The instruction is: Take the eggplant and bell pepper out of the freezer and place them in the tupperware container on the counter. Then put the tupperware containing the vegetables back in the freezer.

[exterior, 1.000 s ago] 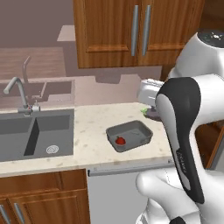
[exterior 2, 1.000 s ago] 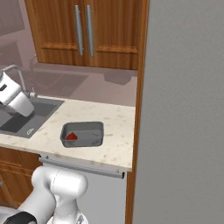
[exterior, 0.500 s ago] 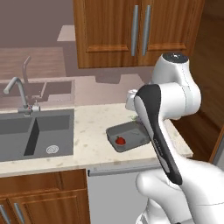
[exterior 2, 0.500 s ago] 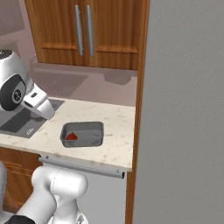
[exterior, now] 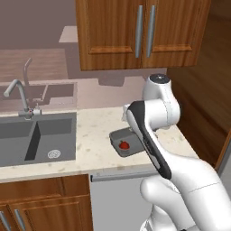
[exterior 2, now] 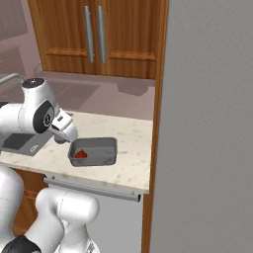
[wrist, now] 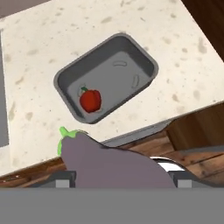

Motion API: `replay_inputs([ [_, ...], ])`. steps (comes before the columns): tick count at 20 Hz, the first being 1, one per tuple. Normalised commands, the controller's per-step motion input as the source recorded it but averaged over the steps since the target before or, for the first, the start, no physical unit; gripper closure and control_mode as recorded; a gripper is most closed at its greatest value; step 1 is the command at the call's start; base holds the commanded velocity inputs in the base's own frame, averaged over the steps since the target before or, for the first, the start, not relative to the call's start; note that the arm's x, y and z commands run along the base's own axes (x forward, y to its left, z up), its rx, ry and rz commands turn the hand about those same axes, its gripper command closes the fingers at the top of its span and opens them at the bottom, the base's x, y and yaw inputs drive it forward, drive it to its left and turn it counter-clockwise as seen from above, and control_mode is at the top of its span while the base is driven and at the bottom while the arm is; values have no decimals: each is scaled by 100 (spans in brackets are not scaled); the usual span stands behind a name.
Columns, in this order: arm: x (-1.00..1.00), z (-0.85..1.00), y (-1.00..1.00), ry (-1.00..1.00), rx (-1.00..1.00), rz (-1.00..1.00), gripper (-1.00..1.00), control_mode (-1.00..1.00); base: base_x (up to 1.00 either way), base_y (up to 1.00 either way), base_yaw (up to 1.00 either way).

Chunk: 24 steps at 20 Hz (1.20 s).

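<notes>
My gripper (wrist: 122, 179) is shut on the eggplant (wrist: 113, 168), a dull purple body with a green stem end that lies between the finger tips. It hangs above the counter (wrist: 52, 39), just off the near corner of the tupperware container (wrist: 144, 61). The red bell pepper (wrist: 90, 99) lies inside that tray, toward one end. From the right base view the hand (exterior 2: 64, 131) hovers at the left end of the tupperware container (exterior 2: 104, 150), with the bell pepper (exterior 2: 81, 154) in it. The freezer's grey door (exterior 2: 207, 123) fills the right side.
A dark double sink (exterior: 36, 140) with a faucet (exterior: 20, 97) is set into the counter (exterior: 92, 144) to the left. Wooden upper cabinets (exterior: 140, 31) hang above. The counter's front edge runs just in front of the tray (exterior: 118, 137).
The arm has swung over the counter and the hand has come down closer to the tupperware container, still carrying the eggplant. The tray and the bell pepper have stayed put.
</notes>
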Motion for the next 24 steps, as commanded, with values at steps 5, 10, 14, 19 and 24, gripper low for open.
replay_inputs([
  [5, 69, -48, -10, 11, 0, 0, 100, -100, 0, 0, 0],
  [10, 43, -41, -14, 10, 0, 0, 100, -100, 0, 0, 0],
  [14, 52, -44, -7, 7, 0, 0, 100, -100, 0, 0, 0],
  [19, 53, -42, 0, 4, 0, 1, 100, -100, 0, 0, 0],
  [24, 57, -44, 0, 1, 0, 2, 100, -100, 0, 0, 0],
])
